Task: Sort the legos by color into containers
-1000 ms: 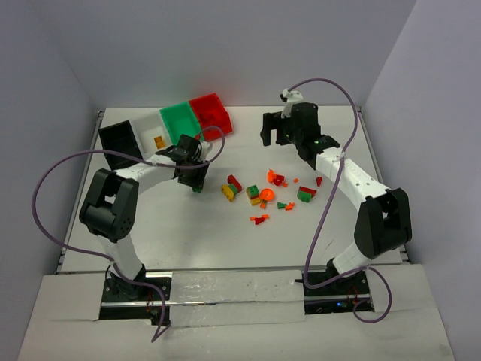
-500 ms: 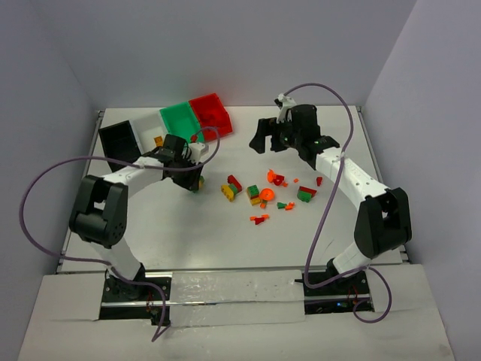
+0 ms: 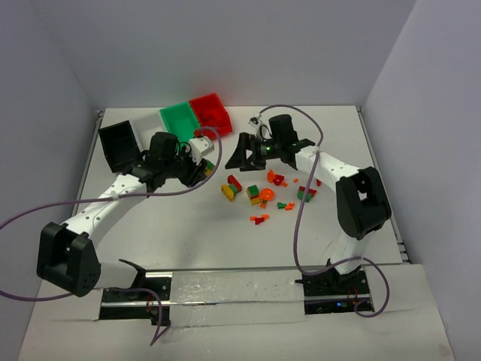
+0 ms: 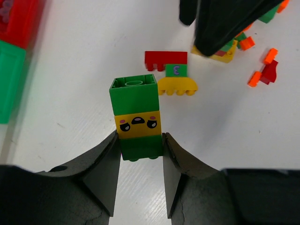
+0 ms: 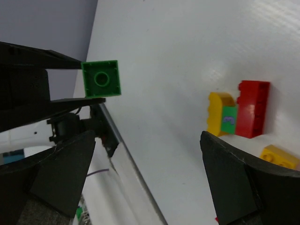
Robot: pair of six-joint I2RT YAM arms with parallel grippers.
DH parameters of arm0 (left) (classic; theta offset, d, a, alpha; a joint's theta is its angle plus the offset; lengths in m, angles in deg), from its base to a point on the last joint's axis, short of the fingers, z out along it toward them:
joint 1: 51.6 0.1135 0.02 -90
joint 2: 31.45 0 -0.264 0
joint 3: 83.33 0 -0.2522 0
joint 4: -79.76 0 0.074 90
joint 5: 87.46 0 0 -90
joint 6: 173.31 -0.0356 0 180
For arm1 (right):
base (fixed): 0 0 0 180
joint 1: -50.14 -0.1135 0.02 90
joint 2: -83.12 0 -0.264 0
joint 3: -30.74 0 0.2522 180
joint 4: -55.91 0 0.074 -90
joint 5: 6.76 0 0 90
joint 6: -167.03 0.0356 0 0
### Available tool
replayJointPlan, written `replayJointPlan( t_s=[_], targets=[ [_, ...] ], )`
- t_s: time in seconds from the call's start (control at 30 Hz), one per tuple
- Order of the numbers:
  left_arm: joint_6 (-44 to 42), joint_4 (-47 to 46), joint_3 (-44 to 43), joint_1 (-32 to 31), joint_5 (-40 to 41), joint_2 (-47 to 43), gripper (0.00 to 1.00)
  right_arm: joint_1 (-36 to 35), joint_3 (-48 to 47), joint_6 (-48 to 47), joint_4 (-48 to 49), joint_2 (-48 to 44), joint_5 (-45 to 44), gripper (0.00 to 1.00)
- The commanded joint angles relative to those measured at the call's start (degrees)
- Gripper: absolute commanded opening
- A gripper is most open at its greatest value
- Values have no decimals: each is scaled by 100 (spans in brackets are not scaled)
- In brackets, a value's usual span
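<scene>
My left gripper [image 4: 139, 140] is shut on a stack of legos [image 4: 136, 117], green on top, a yellow face brick in the middle, green below, held off the table. In the top view the left gripper [image 3: 203, 167] holds the stack just left of my right gripper [image 3: 239, 156]. The right gripper [image 5: 152, 173] is open and empty, facing the stack's green top [image 5: 101, 78]. Loose red, green, yellow and orange legos [image 3: 264, 192] lie at mid-table. The black [image 3: 119, 143], white [image 3: 141, 125], green [image 3: 179, 119] and red [image 3: 210, 111] containers stand in a row at the back left.
A joined red, green and yellow piece [image 4: 169, 75] lies on the table just beyond the held stack, and shows again as that piece [image 5: 236, 112] in the right wrist view. The left arm partly covers the white bin. Purple cables loop beside both arms.
The left arm has lifted the stack well up off the table. The right gripper has swung left and down towards it, staying open.
</scene>
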Motion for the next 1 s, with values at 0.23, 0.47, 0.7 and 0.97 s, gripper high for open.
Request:
replayJointPlan(
  t_s=[0.23,0.47,0.7,0.97],
  targets=[
    [-265,73,-31,-285,-218,-256,0,-498,-487,331,404,188,788,94],
    [-256,119,-77,-372,-249,-282,0,-647,-715,231,185,504,802,83],
    [-273,153,-51,-400,-196,-316,0,-668,-821,379,338,653,884,48],
    [-309,93,313,-400,-37,-455,0,-651,-814,523,603,640,1123,13]
  ],
)
